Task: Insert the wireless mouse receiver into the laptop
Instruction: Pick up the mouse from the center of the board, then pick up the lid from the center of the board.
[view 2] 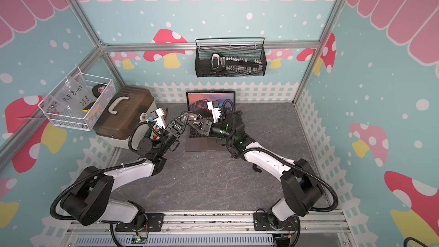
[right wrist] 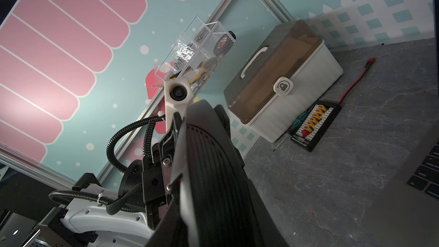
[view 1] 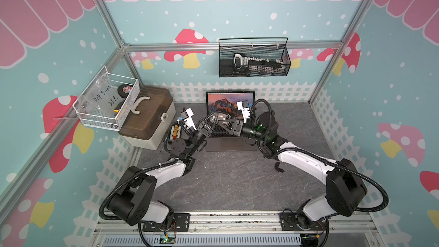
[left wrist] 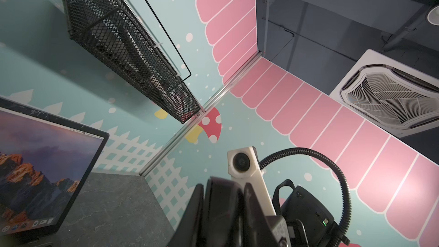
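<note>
Above the laptop (view 1: 222, 102), left tool (view 1: 212, 118) clenched, right tool (view 1: 222, 121) near it, state unclear

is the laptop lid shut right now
No, the laptop stands open in both top views, its screen upright and showing an orange mountain picture.

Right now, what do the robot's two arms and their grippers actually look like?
Both the left arm and right arm have white links between bulky black joints, with ribbed black hoses looping alongside. The left gripper and right gripper are black triangular frames, each beside a white camera mount.
</note>
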Robot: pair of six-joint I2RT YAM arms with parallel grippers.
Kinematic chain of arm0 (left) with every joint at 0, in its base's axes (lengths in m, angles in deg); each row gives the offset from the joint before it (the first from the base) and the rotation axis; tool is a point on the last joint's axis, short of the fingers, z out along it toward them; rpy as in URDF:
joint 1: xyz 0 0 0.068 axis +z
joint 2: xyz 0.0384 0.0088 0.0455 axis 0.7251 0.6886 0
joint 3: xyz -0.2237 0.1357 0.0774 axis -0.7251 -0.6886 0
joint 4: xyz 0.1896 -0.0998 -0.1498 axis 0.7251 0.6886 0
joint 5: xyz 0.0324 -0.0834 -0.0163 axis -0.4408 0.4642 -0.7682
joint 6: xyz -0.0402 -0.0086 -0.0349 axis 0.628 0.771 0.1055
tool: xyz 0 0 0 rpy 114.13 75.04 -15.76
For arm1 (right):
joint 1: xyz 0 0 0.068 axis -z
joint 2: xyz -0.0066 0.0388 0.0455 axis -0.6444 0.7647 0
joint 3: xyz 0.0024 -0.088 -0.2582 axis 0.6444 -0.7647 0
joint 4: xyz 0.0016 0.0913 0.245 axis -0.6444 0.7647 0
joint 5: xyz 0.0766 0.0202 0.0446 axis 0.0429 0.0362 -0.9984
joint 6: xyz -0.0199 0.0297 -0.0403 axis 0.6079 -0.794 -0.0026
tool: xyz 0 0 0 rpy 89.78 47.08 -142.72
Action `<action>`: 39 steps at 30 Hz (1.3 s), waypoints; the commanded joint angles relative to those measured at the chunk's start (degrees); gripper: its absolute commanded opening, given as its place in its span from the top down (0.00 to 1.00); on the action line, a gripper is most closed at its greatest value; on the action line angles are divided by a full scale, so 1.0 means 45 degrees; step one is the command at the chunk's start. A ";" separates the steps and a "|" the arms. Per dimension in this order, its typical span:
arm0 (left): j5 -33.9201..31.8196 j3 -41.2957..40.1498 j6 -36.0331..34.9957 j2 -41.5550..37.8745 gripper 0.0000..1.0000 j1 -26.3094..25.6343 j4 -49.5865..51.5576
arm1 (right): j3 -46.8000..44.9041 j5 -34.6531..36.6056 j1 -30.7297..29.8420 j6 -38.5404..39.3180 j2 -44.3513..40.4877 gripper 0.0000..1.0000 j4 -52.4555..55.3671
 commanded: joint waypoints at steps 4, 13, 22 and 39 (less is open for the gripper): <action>0.0231 -0.0066 -0.0297 -0.0379 1.00 -0.0085 -0.0632 | -0.0128 0.0612 0.0181 0.0165 -0.0157 0.97 0.0063; -0.3030 -0.1148 -0.0561 -0.1544 1.00 0.0398 0.3988 | -0.0557 0.4154 0.2581 0.4451 -0.2051 0.11 0.8967; -0.5052 -0.0339 -0.1106 -0.2455 1.00 0.0440 1.1543 | 0.0529 1.1337 0.2717 0.6199 -0.0869 0.07 1.8497; -0.9773 0.1382 -0.1538 -0.4051 1.00 0.0382 1.8875 | -0.0732 1.0771 0.2678 0.2897 0.1437 0.42 1.8809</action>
